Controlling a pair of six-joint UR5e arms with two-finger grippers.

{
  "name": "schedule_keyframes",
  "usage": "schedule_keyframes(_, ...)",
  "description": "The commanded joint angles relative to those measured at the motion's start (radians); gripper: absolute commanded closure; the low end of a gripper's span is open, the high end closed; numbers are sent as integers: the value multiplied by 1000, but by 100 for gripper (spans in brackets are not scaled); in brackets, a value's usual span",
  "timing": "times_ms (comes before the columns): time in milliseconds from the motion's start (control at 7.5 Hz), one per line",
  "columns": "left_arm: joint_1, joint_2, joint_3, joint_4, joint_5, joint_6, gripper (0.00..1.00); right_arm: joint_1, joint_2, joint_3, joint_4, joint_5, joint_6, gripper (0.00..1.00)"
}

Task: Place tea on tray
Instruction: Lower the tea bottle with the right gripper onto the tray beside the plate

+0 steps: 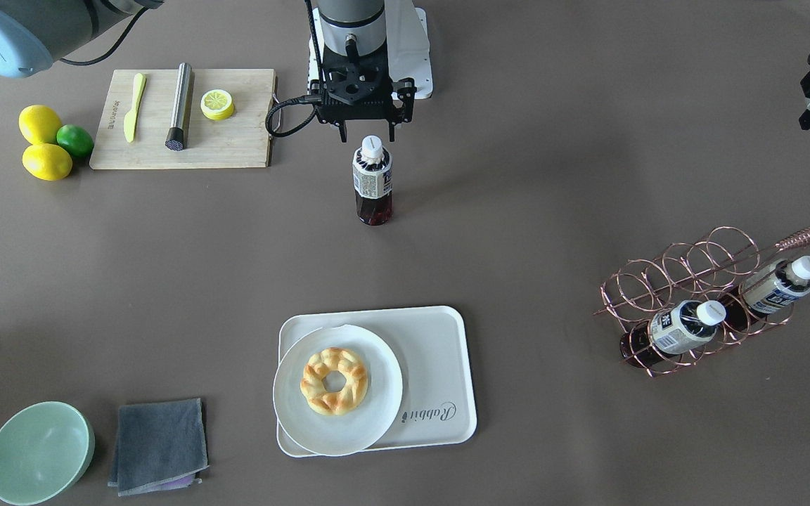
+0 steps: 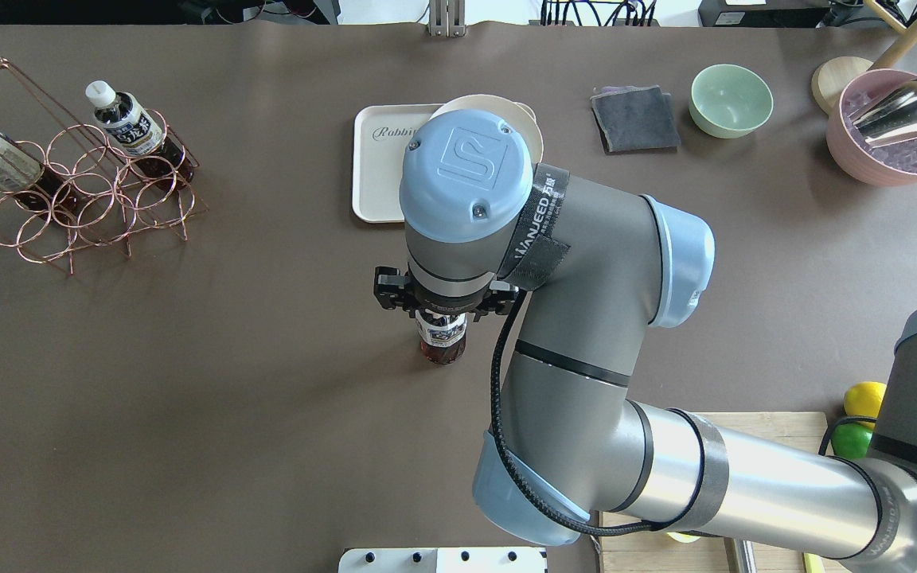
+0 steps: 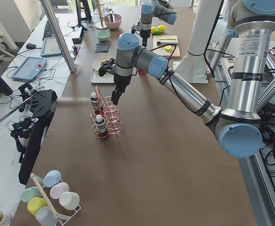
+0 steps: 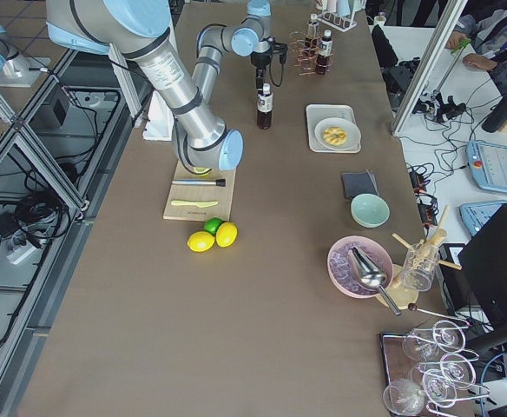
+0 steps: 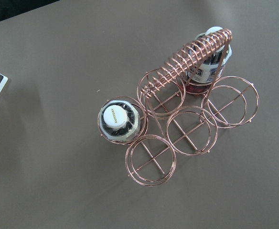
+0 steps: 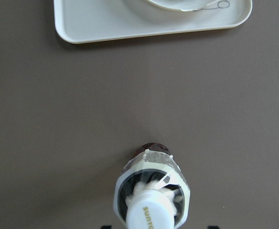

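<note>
One tea bottle point(image 1: 373, 184) stands upright, right gripper point(image 1: 368, 138) spread wide above its cap; tray point(image 1: 440, 351) at six o'clock, well apart.

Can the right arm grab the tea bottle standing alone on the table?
Probably yes. The right gripper hangs open just above the tea bottle, and nothing stands between them.

Wooden cutting board point(image 1: 236, 144) carrying yellow knife point(image 1: 135, 107), steel cylinder point(image 1: 179, 107) and lemon half point(image 1: 216, 104). Just beside it on the surface point(image 1: 517, 211): two lemons point(image 1: 40, 124), one lime point(image 1: 75, 140). Copper wire rack point(image 1: 679, 270) holding two bottles point(image 1: 686, 327). Round white plate point(image 1: 292, 411) with ring pastry point(image 1: 334, 380). Green bowl point(image 1: 39, 453), folded grey cloth point(image 1: 159, 445) beside it.
</note>
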Motion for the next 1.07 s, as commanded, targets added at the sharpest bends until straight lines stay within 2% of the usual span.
schedule_keyframes(0, -2, 8, -9, -2, -2, -2, 3, -5, 12, -32, 17, -24, -4, 32)
schedule_keyframes(133, -2, 6, -8, -1, -2, -2, 3, -5, 17, -38, 20, -26, -4, 38)
schedule_keyframes(267, -2, 6, -6, -1, -2, -2, 3, -3, 15, -29, 19, -24, -4, 53)
schedule_keyframes(400, -2, 6, -5, -2, 0, -2, 3, -3, 12, -28, 19, -24, -7, 81)
schedule_keyframes(533, -2, 6, -5, -2, 0, -2, 3, 0, 17, -26, 19, -23, -7, 100)
schedule_keyframes(933, -2, 6, -8, -4, 0, -8, 3, 82, 64, -37, 11, 6, -64, 100)
